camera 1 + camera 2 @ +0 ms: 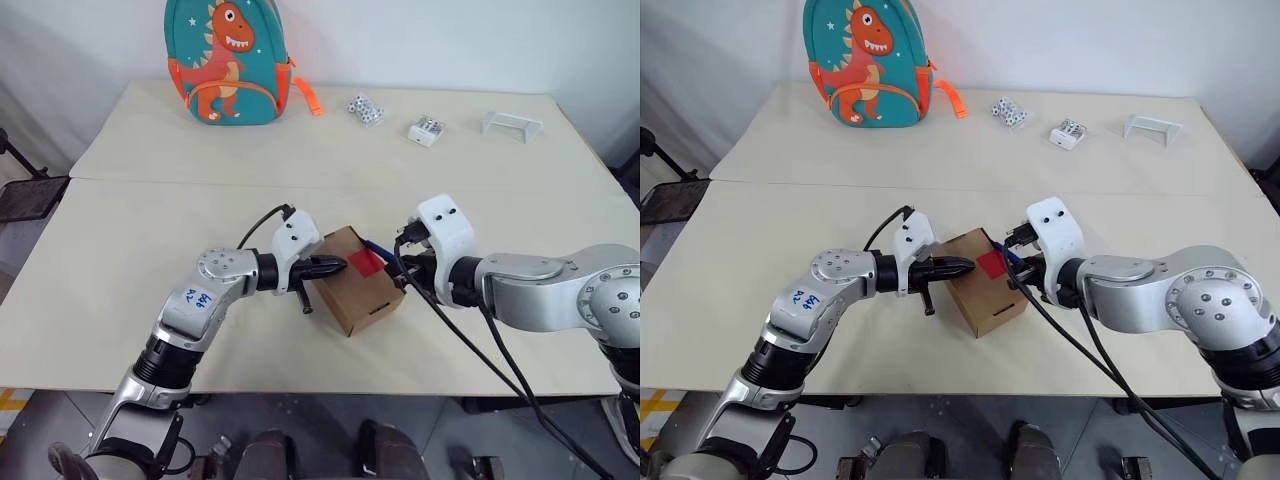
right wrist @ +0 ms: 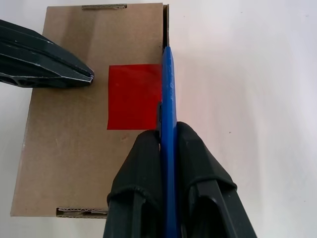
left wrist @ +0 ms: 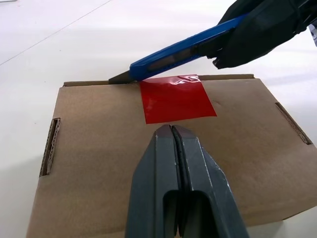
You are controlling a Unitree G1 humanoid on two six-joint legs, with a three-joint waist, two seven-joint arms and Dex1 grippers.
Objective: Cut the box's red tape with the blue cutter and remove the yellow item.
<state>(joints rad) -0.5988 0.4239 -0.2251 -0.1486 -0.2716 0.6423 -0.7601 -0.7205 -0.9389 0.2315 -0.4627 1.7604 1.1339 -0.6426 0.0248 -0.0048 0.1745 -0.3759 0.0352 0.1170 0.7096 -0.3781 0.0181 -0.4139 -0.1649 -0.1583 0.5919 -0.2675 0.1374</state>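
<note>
The brown cardboard box (image 1: 356,280) sits closed on the pale table (image 1: 120,260), near the front edge and between the two arms, turned at an angle. Its top is plain corrugated board with small slots at the short ends, and a glossy square of red tape (image 3: 176,98) lies across the seam along one long edge. The left gripper (image 3: 172,130) has its two black fingers pressed together with nothing between them, their tips resting on the lid just beside the tape. The right gripper (image 2: 167,134) is clamped on the blue cutter (image 2: 168,94), a slim pen-like tool held along that taped edge; its dark tip (image 3: 119,77) touches the rim of the box just past the tape's corner. At the table's far side stands a teal dinosaur backpack (image 1: 228,62).
</note>
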